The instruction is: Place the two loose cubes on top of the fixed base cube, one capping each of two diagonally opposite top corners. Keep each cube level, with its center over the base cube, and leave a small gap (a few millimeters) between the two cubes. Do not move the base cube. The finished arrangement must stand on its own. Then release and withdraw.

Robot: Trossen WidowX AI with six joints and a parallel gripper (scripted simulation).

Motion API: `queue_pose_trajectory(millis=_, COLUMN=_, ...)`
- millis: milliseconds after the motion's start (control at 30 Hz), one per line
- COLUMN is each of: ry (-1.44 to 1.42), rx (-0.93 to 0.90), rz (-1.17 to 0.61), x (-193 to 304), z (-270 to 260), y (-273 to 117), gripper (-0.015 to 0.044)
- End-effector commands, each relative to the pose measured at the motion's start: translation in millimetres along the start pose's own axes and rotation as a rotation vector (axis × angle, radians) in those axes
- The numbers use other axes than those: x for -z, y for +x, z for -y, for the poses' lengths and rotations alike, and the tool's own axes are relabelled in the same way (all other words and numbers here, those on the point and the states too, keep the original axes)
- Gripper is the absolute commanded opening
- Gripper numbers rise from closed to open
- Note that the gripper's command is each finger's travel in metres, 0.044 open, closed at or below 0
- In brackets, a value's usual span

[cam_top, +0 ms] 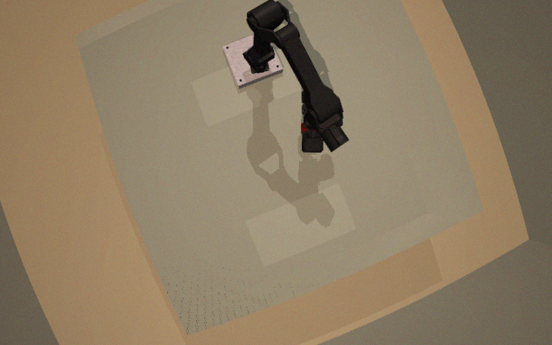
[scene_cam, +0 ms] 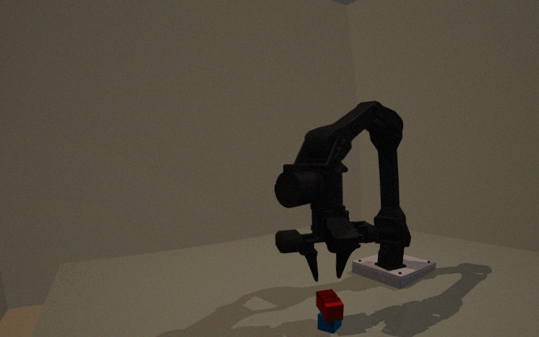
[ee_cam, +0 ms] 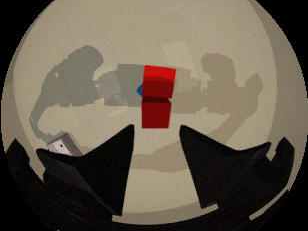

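Two red cubes sit side by side on top of the blue base cube. One red cube is nearer the exterior camera. The other red cube is just behind it, closer to the fingers in the wrist view. They look roughly level; the width of any gap is too small to tell. A bit of red shows beside the arm from above. My gripper is open and empty, its fingertips a little above the red cubes. Most of the blue cube is hidden under them.
The arm's pale mounting plate stands behind the stack in the exterior view. The arm reaches over the stack and hides it from above. Shadows of the arm lie on the table.
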State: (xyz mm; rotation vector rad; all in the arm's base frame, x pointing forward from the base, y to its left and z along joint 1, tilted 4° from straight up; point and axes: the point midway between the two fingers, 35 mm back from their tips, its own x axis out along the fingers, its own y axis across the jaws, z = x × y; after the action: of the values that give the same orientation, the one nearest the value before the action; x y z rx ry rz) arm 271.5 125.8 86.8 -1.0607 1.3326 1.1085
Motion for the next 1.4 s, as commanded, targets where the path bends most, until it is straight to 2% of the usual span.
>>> queue_pose_trajectory(millis=0, ry=-0.002, rx=0.003, rz=0.002, x=0, z=1, y=-8, gripper=0.0205)
queue_pose_trajectory(millis=433, ry=-0.002, rx=0.003, rz=0.002, x=0, z=1, y=-21, gripper=0.0205)
queue_pose_trajectory(millis=667, ry=0.001, rx=0.002, rz=0.001, x=0, z=0, y=-27, gripper=0.0389)
queue_pose_trajectory(millis=700, ry=0.001, rx=0.002, rz=0.001, x=0, z=0, y=-28, gripper=0.0400)
queue_pose_trajectory(millis=833, ry=0.002, rx=0.000, rz=0.002, x=-9, z=-5, y=-26, gripper=0.0400)
queue_pose_trajectory(millis=1100, ry=0.001, rx=-0.007, rz=0.010, x=-102, z=-81, y=-29, gripper=0.0400)
queue_pose_trajectory(millis=1367, ry=0.001, rx=-0.008, rz=0.010, x=-109, z=-90, y=-30, gripper=0.0400)
